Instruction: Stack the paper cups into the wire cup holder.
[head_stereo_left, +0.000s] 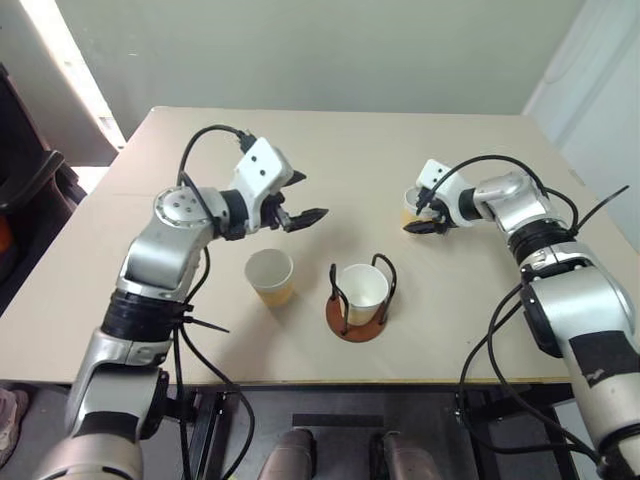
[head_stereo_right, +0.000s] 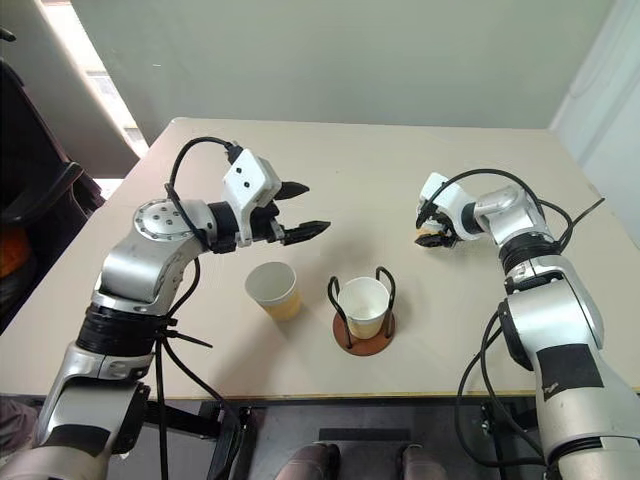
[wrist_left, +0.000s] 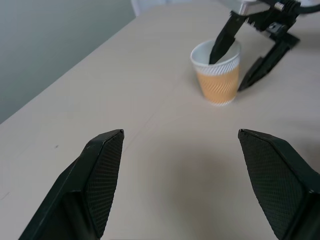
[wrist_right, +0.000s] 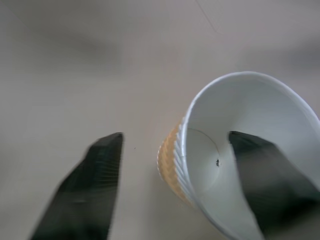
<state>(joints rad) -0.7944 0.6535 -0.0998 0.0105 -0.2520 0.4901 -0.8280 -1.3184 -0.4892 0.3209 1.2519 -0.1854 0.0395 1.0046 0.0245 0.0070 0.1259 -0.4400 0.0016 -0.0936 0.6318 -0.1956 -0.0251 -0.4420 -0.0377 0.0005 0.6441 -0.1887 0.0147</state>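
Observation:
Three paper cups stand on the table. One (head_stereo_left: 362, 287) sits inside the wire cup holder (head_stereo_left: 356, 322) near the front edge. A second (head_stereo_left: 270, 276) stands loose just left of the holder. The third (wrist_left: 217, 75) stands at the right; my right gripper (wrist_right: 176, 135) is open and straddles its wall, with one finger inside the cup (wrist_right: 240, 150) and the other outside with a gap to the wall. My left gripper (head_stereo_left: 311, 196) hovers open above the table behind the loose cup, holding nothing.
The tan table (head_stereo_left: 350, 150) runs back to a pale wall. Its front edge lies just before the holder. A dark chair (head_stereo_left: 25, 200) stands off the table's left side.

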